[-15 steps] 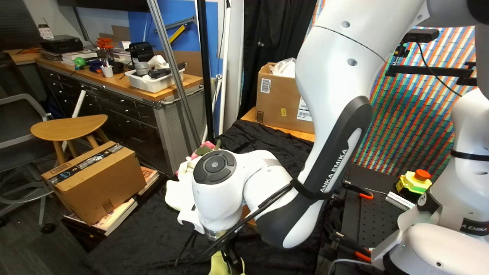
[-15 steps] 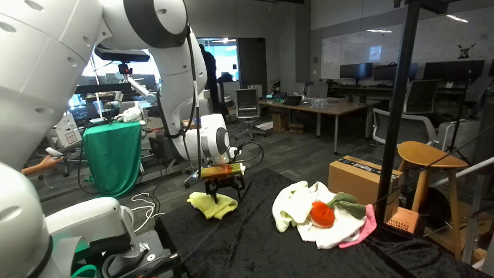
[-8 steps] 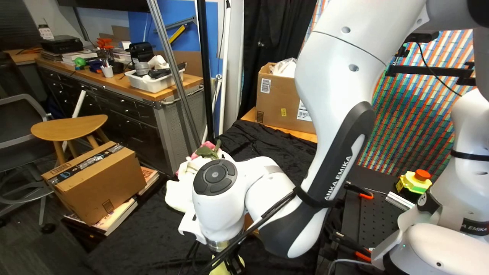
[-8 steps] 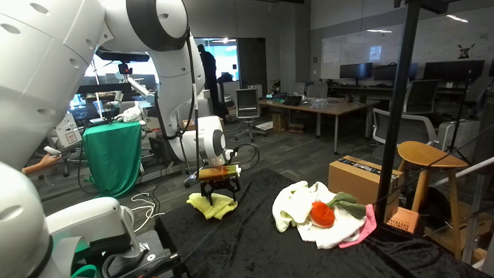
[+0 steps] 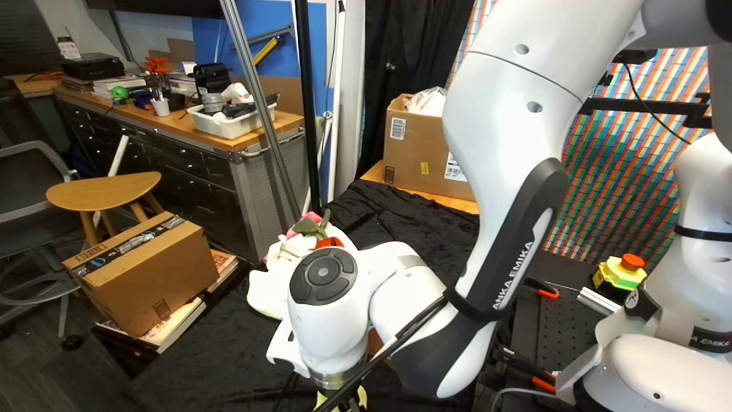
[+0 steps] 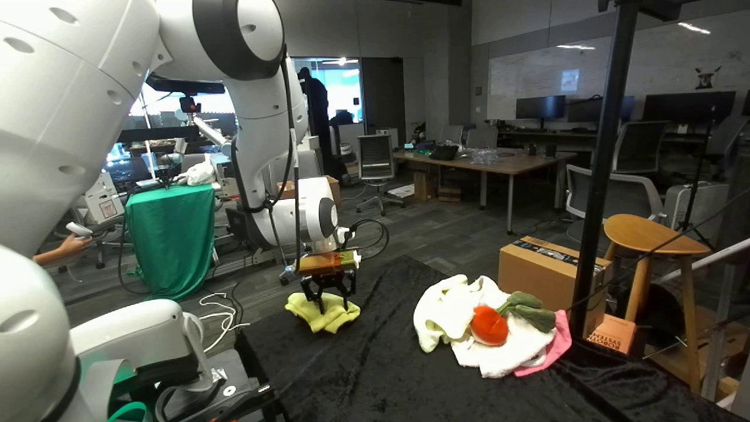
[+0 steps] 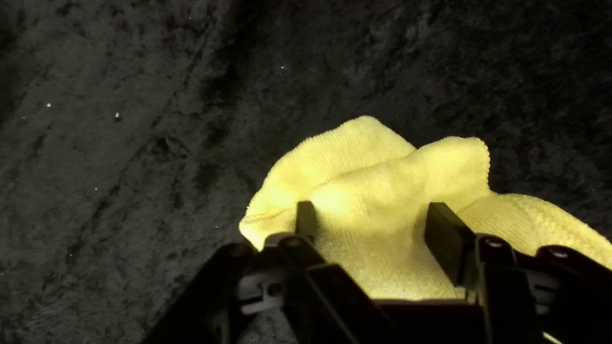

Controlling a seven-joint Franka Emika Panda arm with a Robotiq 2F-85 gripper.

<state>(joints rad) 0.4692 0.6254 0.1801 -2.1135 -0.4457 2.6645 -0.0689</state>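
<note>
Directly beneath my spread pincer (image 7: 373, 215), a crumpled yellow cloth (image 7: 377, 184) lay on the black-draped tabletop (image 6: 375, 366), spanning the gap I looked through and spilling farthest toward the wrist view's right.

In my wrist view I look down close over the towel (image 7: 373, 205) near the tabletop's edge (image 6: 387, 281); both exterior views, farther back, share the arm (image 5: 503, 126), facing workbench (image 5: 200, 171) or desk (image 6: 521, 164).
</note>
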